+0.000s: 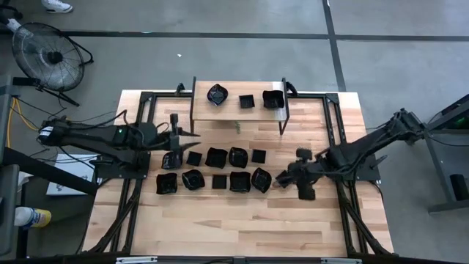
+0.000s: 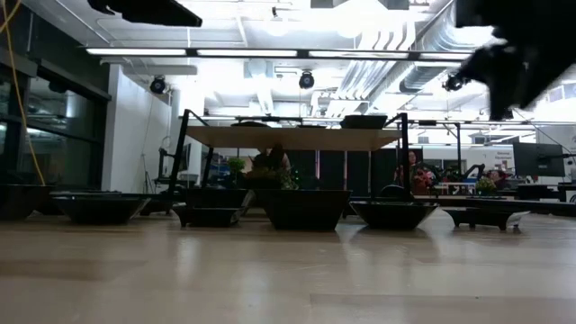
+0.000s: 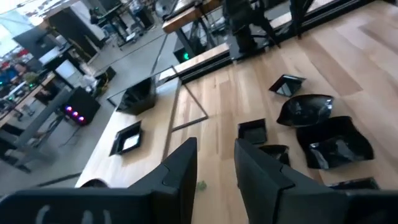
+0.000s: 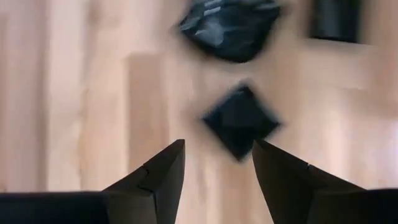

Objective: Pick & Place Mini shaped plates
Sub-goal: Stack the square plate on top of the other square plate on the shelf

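Several mini shaped plates, small and glossy black, lie in two rows on the wooden table, among them a row end plate and another at the left. Three more plates sit on a small raised shelf at the far middle. My right gripper hangs open, tilted down, just right of the row end plate; in its wrist view its fingers stand apart above a diamond-shaped plate. My left gripper hovers open and nearly level, between the shelf and the far row, holding nothing.
The shelf stands on thin dark legs near the far edge. Black metal frames run along both table sides under the arms. A floor fan stands beyond the far left corner. Bare wood lies along the near edge.
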Controlling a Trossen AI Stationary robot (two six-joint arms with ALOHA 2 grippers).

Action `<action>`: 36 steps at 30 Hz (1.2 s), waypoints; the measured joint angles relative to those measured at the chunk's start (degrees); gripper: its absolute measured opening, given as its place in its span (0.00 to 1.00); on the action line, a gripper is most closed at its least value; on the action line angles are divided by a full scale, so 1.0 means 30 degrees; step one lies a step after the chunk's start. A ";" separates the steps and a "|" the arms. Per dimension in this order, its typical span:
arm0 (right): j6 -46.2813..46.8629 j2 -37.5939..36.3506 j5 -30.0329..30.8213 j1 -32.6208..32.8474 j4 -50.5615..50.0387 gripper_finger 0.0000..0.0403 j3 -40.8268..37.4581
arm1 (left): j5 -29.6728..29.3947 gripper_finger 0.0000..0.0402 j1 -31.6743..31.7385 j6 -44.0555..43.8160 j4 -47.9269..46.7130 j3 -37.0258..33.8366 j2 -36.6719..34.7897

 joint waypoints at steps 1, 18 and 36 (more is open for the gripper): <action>-0.0525 0.0007 -0.0273 0.0303 0.0684 0.46 -0.0599 | -0.0007 0.26 -0.0212 -0.0006 0.0033 -0.0045 0.0012; -0.2607 0.3111 0.3291 0.3002 0.7238 0.46 -0.4528 | -0.0556 0.26 -0.0944 0.0056 0.0014 -0.0060 0.0323; -0.3960 0.6156 0.4165 0.2995 0.4620 0.40 -0.2645 | -0.0541 0.26 -0.0944 -0.0079 -0.0117 -0.0060 0.0328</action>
